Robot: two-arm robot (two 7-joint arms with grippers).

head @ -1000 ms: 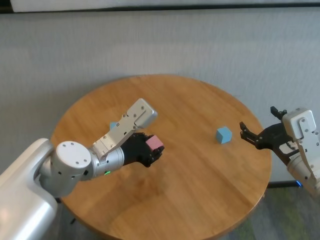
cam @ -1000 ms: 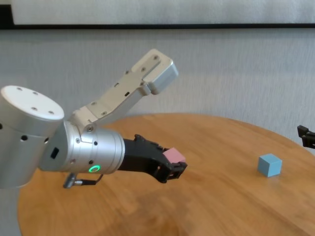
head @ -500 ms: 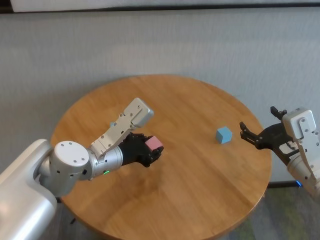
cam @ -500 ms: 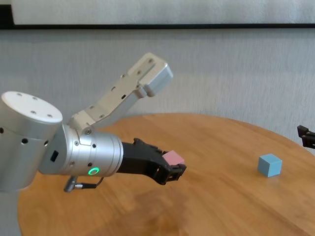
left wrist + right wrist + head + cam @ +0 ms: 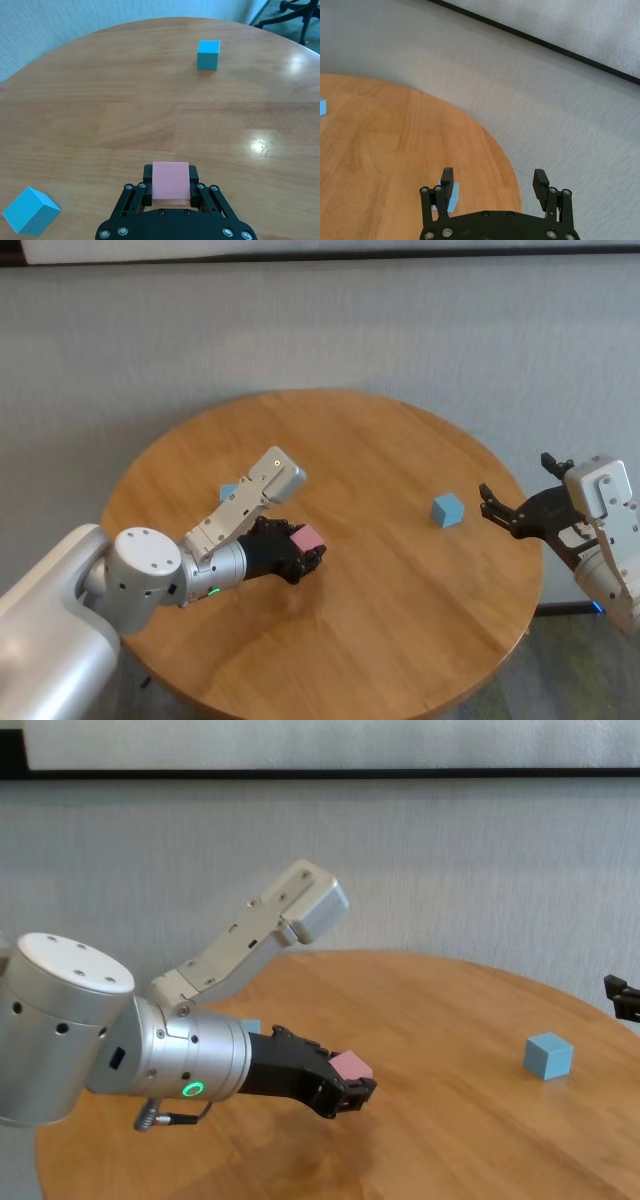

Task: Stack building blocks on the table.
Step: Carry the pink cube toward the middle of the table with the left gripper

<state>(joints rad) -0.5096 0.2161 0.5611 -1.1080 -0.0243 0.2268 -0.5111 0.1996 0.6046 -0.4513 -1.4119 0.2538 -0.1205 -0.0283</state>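
Note:
My left gripper point(image 5: 306, 556) is shut on the pale pink block point(image 5: 308, 537) and holds it low over the round wooden table point(image 5: 380, 630), left of the middle. The left wrist view shows the pink block point(image 5: 170, 181) between the jaws. One light blue block point(image 5: 228, 491) lies just behind my left arm and also shows in the left wrist view point(image 5: 31, 211). The other light blue block point(image 5: 447, 509) lies at the table's right side. My right gripper point(image 5: 492, 508) is open and empty at the table's right edge, a little right of that block point(image 5: 452, 197).
The table's rim point(image 5: 520, 620) drops off to grey floor on the right. A grey wall runs behind the table. Bare wood lies between the pink block and the right blue block point(image 5: 548, 1054).
My left gripper has sunk lower toward the table and drawn slightly back to the left with the pink block in it. The right arm and both blue blocks have not moved.

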